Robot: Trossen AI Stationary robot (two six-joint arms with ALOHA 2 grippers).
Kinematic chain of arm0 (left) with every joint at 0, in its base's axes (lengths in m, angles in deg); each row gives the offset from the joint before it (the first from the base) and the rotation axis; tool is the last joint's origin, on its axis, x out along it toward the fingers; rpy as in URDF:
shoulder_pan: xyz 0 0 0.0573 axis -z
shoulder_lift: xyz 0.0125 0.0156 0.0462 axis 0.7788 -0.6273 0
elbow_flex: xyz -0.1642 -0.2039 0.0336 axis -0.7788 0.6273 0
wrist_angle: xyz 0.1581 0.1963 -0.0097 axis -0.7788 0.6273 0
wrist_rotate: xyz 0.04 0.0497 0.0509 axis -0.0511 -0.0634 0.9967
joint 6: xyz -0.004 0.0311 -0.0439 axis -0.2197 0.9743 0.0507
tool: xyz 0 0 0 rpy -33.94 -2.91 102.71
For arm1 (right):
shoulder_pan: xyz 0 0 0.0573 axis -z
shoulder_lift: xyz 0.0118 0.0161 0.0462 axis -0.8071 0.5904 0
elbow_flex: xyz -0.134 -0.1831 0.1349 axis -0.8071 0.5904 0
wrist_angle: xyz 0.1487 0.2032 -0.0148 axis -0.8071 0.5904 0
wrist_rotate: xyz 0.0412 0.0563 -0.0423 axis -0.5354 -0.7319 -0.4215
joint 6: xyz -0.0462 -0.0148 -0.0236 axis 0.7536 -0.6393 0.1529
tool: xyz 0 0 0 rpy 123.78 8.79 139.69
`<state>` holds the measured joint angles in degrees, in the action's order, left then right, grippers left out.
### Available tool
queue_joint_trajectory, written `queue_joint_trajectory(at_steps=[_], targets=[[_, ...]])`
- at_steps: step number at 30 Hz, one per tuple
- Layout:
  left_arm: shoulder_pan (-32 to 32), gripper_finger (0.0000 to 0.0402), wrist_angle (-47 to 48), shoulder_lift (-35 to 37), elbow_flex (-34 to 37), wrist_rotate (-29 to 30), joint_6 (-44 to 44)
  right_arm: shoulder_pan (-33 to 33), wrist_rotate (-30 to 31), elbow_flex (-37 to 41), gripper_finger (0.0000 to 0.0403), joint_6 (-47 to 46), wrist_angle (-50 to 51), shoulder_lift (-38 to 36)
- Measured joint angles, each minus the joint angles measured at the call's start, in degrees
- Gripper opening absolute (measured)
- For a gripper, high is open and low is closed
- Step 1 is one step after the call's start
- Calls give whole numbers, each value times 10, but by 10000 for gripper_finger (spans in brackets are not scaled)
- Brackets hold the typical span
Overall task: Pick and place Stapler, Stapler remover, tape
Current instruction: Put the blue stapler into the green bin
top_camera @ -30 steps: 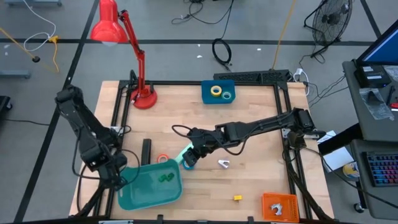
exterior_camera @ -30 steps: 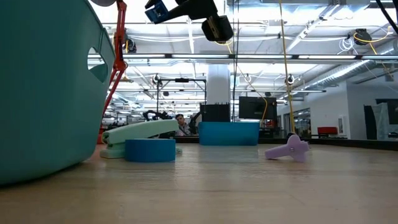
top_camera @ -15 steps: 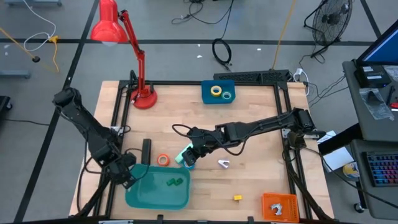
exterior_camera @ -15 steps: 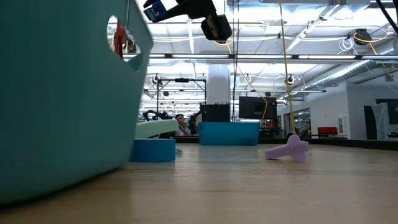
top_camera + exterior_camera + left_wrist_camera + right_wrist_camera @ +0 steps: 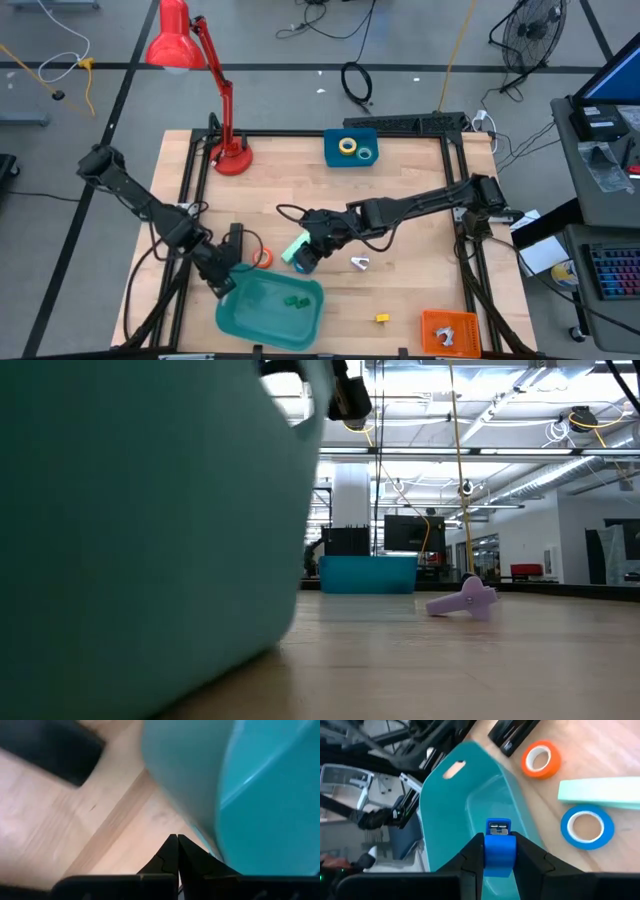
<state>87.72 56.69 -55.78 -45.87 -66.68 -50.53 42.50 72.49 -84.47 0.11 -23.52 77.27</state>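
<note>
A teal bin (image 5: 270,308) sits at the near left, with my left gripper (image 5: 222,282) shut against its left wall. The black stapler (image 5: 236,240) lies flat just beyond it. An orange tape roll (image 5: 263,257), a blue tape roll (image 5: 303,266) and a mint-green block (image 5: 294,247) lie beside it. My right gripper (image 5: 318,243) hangs above these, shut on a small blue block (image 5: 497,847). The lilac stapler remover (image 5: 360,263) lies to its right. Yellow tape (image 5: 347,146) and green tape (image 5: 366,153) rest in a blue tray (image 5: 350,148). My left gripper lies with its shut fingers (image 5: 177,845) against the bin's outer wall (image 5: 200,815), near the bin's far left corner. The fingers slant down from the table's left, and the bin stands on the table. My right gripper pinches the small blue block by its two sides (image 5: 487,851) between its fingers. The fingers slant down from the table's right. The block is lifted clear, above the bin's far edge (image 5: 515,795).
Small green cubes (image 5: 293,299) lie inside the bin. A red lamp (image 5: 232,155) stands at the far left. A yellow cube (image 5: 382,318) and an orange container (image 5: 449,330) sit near the front right. Bare wood shows between the blue tray and the arms.
My left gripper has gone toward the table's right edge and turned, staying shut. The teal bin has slid right along the table with it. In the low view the bin now hides the mint-green block and the blue tape.
</note>
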Motion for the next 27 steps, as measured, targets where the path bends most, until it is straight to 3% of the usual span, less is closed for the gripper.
queue_joint_trajectory(at_steps=[7,11,18,22,27], targets=[[-28,0,-10,0,0,-52,39,-12,-16,0,66,-7,13,0],[-15,0,-69,0,0,-56,14,-25,-27,0,66,-18,13,0],[56,0,-187,-4,0,49,-108,-53,-29,0,66,-1,48,0],[85,0,-262,-37,0,64,-162,-74,-28,0,66,10,68,0],[82,0,-334,-117,-39,76,-152,-100,-2,0,66,20,75,0]])
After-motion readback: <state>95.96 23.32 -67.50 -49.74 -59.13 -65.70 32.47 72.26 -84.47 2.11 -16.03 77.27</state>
